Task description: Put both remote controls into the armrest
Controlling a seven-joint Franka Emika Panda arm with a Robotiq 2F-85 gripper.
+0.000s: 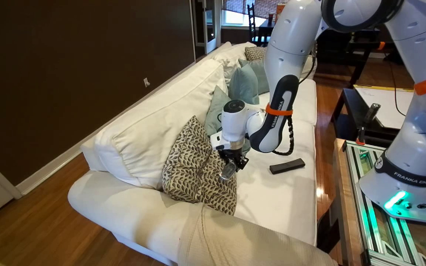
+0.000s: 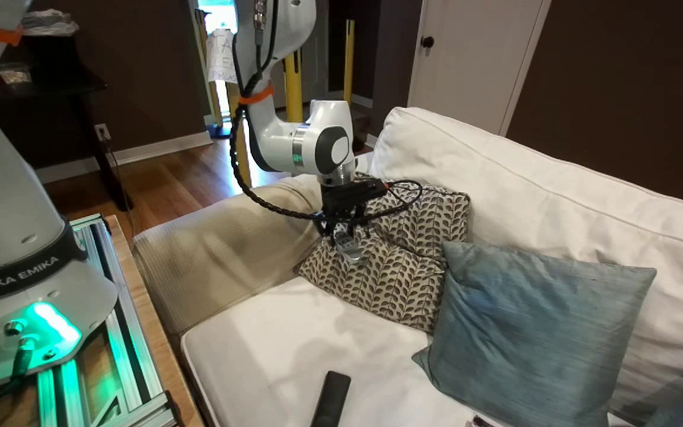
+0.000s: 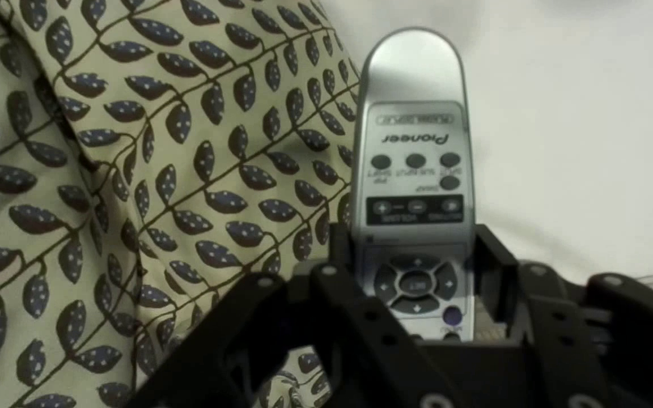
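Two black fingers [image 3: 495, 277] clasp the silver-grey remote control [image 3: 414, 184] by its sides, parted only its width.

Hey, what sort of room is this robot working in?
Probably a living room in a home: there's a white sofa with a teal cushion and a black remote on it, and a silver remote is held in the hand.

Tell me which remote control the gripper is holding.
The silver Pioneer remote control, held in the gripper; the black remote control lies on the sofa seat.
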